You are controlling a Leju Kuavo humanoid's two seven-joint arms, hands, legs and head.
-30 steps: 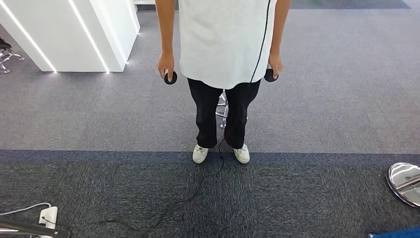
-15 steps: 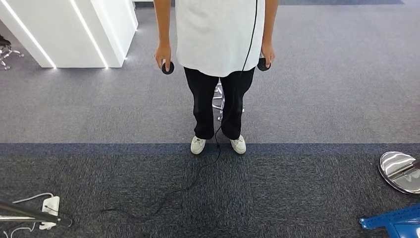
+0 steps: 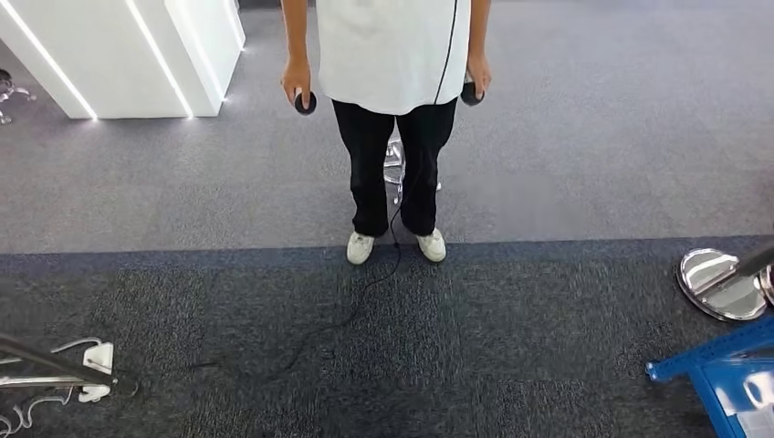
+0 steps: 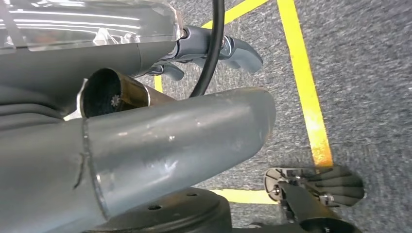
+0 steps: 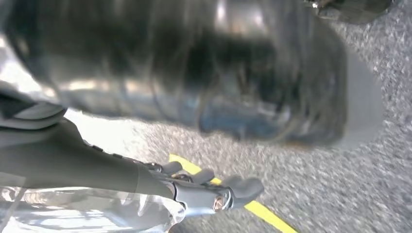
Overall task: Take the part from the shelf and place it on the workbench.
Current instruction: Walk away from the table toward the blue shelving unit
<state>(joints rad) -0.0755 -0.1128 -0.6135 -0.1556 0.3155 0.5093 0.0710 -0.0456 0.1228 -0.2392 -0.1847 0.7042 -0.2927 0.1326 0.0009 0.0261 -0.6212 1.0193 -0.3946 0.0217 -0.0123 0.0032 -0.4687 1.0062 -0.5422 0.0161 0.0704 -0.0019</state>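
A blue metal shelf corner [image 3: 721, 365] enters the head view at the lower right, standing on dark carpet. In the left wrist view my left hand [image 4: 165, 92] hangs over grey carpet with its thick grey thumb [image 4: 184, 141] apart from the darker fingers [image 4: 233, 48], and it holds nothing. In the right wrist view my right hand [image 5: 160, 150] hangs the same way, thumb [image 5: 194, 73] blurred and large, fingers [image 5: 218, 191] stretched out, nothing between them.
A person [image 3: 392, 55] in a white shirt and black trousers stands ahead, a dark round controller in each hand. A black cable [image 3: 365, 292] trails over the carpet. A white counter [image 3: 119, 55] stands far left and a chrome disc base [image 3: 721, 283] at the right. Yellow floor tape [image 4: 303, 82] lies below.
The whole head picture has shifted: the camera has moved, so the person sits higher and farther off, and the blue shelf corner has come further in at the lower right.
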